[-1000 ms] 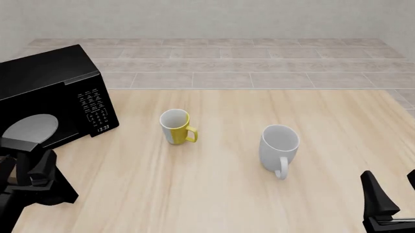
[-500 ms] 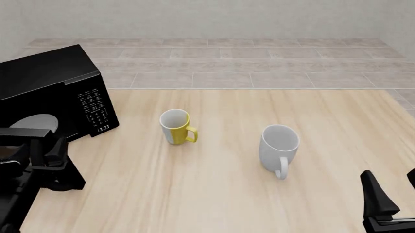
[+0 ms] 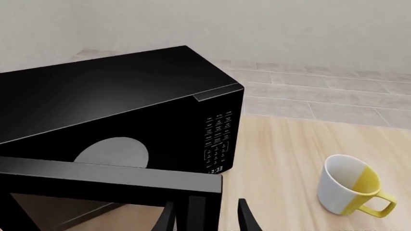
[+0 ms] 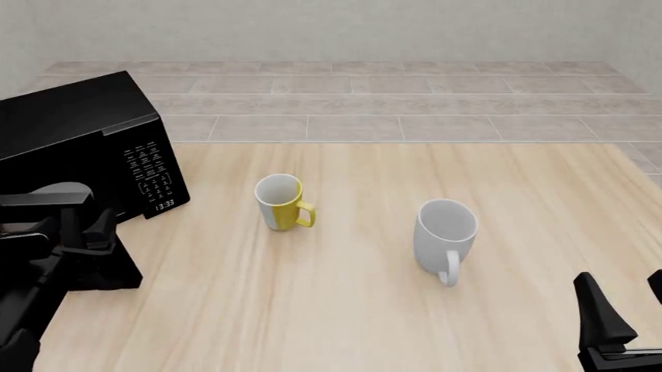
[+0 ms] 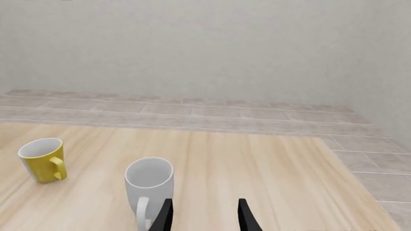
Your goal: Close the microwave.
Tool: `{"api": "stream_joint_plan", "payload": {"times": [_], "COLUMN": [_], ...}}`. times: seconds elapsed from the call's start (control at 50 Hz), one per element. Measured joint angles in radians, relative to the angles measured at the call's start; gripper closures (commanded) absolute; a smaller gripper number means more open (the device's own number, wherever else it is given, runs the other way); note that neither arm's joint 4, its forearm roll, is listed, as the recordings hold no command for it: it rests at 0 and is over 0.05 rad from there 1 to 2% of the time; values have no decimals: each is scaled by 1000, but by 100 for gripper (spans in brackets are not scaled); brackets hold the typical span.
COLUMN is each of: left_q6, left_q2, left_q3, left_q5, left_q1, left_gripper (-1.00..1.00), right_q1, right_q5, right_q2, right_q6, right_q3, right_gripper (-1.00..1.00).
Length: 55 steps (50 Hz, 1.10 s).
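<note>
Microwave (image 4: 88, 147) sat at the table's (image 4: 342, 310) far-left corner, keypad side angled toward the mugs. Its door (image 3: 109, 180) was ajar, swung out toward the arms' side; pale round plate inside visible behind the door's top edge in the left wrist view. Left gripper (image 4: 88, 248) was right at the door's outer edge, fingers (image 3: 247, 221) parted, holding nothing; contact with the door couldn't be confirmed. Right gripper (image 5: 202, 216) hung low near the table's right front, fingers apart, empty, white mug (image 4: 445, 236) just ahead. Yellow-and-white mug (image 4: 279, 201) stood upright between microwave and white mug.
</note>
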Motion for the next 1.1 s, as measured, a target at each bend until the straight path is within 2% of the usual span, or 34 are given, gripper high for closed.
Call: {"api": "stream_joint_plan", "payload": {"times": [0.62,1.1], "left_q6": [45,66], "left_q2": [145,197], "left_q3": [-218,-369], "left_q5": [159,338], "left_q1": [-5,-10], "left_gripper": [-100,-100], "right_q1": [1,11], "right_q5": [9,9], "right_q2": [0,1], "right_q6": [20,29], "right_q3": [0,0], "right_gripper": [-100,-100]}}
